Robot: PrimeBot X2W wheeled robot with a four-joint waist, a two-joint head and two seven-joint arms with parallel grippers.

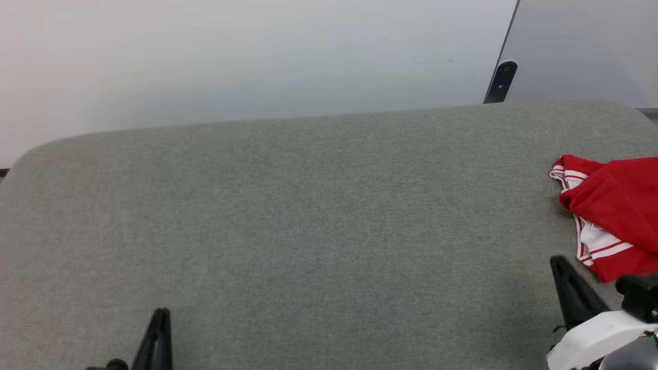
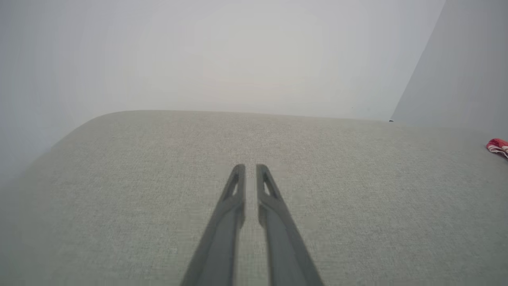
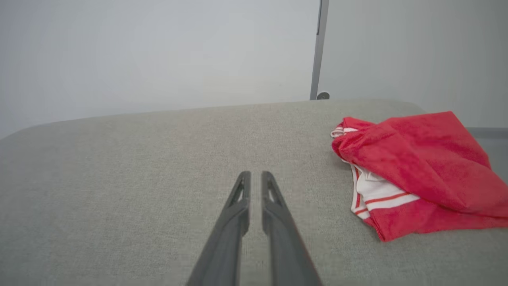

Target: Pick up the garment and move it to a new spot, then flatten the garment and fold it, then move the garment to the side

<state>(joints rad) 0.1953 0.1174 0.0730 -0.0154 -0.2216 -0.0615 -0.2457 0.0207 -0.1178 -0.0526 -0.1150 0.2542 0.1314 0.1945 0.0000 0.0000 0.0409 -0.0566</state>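
The red garment (image 1: 614, 213) with white striped bands lies crumpled at the right edge of the grey fabric table (image 1: 308, 221), partly cut off by the head view's border. In the right wrist view the garment (image 3: 416, 174) is to the right of my right gripper (image 3: 256, 174), whose fingers are shut with nothing between them. The right gripper (image 1: 558, 262) hovers just below-left of the garment. My left gripper (image 1: 162, 312) sits at the lower left, far from the garment, shut and empty; the left wrist view shows that gripper (image 2: 250, 167) and a sliver of garment (image 2: 498, 146) at far right.
A pale wall rises behind the table. A dark bracket (image 1: 501, 81) stands at the back right where two wall panels meet. The table's far edge curves down at both corners.
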